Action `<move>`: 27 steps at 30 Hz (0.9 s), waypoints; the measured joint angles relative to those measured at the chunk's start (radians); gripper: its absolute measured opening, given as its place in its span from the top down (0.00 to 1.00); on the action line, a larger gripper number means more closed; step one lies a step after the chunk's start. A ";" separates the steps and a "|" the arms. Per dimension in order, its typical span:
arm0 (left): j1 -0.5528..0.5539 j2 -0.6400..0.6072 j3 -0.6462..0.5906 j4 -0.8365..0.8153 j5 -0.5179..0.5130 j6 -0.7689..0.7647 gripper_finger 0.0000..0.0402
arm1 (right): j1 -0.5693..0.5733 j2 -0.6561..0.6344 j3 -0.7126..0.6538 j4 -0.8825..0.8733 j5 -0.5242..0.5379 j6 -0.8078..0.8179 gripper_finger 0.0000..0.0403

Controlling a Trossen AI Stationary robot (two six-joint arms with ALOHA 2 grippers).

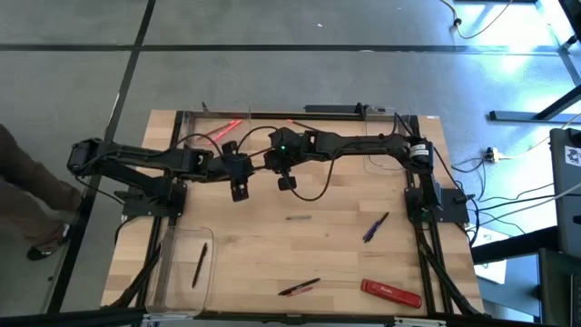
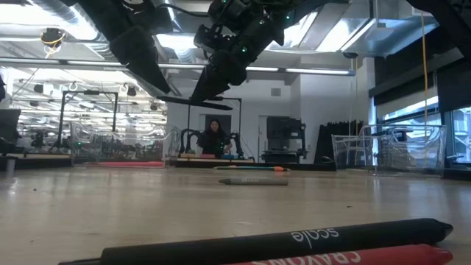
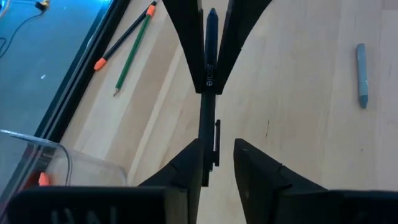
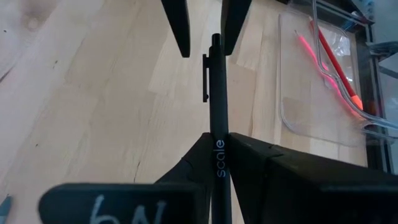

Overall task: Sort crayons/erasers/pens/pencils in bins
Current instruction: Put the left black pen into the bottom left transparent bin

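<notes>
A black pen printed "scale" (image 4: 215,93) is held level in the air above the middle of the table, between my two arms, which face each other. My right gripper (image 4: 219,142) is shut on it. My left gripper (image 3: 219,148) is open; its fingers (image 4: 178,28) stand on either side of the pen's clip end, with a gap showing on one side only. The pen also shows in the low view (image 2: 193,101). A clear bin (image 4: 323,74) at the far edge holds red-pink pencils (image 4: 329,59). A second clear bin (image 1: 186,263) at the near left holds one dark stick (image 1: 199,265). My right gripper pinches the pen's barrel at the printed word (image 4: 219,152) between its two fingers. The fingers lie along the pen, which sticks out ahead of them toward the left gripper. The pen is level and lifted clear of the table.
On the table lie a grey stick (image 1: 299,217), a blue-purple pen (image 1: 375,227), a dark pen beside a red stick (image 1: 300,287) and a flat red bar (image 1: 391,292). Two pencils (image 3: 127,43) lie near the far edge. A third clear bin (image 1: 390,150) stands at the far right.
</notes>
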 joint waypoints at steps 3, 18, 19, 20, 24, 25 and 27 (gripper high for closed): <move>0.000 0.000 0.000 0.000 0.001 0.000 0.79 | 0.000 0.000 0.000 0.000 0.000 0.000 0.89; -0.015 -0.008 0.057 0.020 -0.003 -0.002 0.81 | 0.000 0.001 0.000 -0.001 0.001 0.000 0.89; -0.018 -0.008 0.075 0.016 -0.005 -0.001 0.81 | 0.000 0.001 0.000 -0.001 0.001 0.000 0.89; -0.019 -0.008 0.092 0.009 -0.011 0.000 0.81 | 0.000 0.001 0.000 -0.001 0.001 0.000 0.89; -0.011 -0.007 0.155 -0.075 -0.028 -0.002 0.79 | 0.000 0.001 0.000 -0.001 0.001 -0.001 0.89; -0.008 -0.006 0.162 -0.097 -0.028 -0.005 0.78 | 0.000 0.001 0.000 -0.001 0.001 -0.001 0.89; 0.000 -0.005 0.163 -0.123 -0.028 -0.007 0.76 | 0.000 0.001 0.000 0.000 0.001 -0.001 0.89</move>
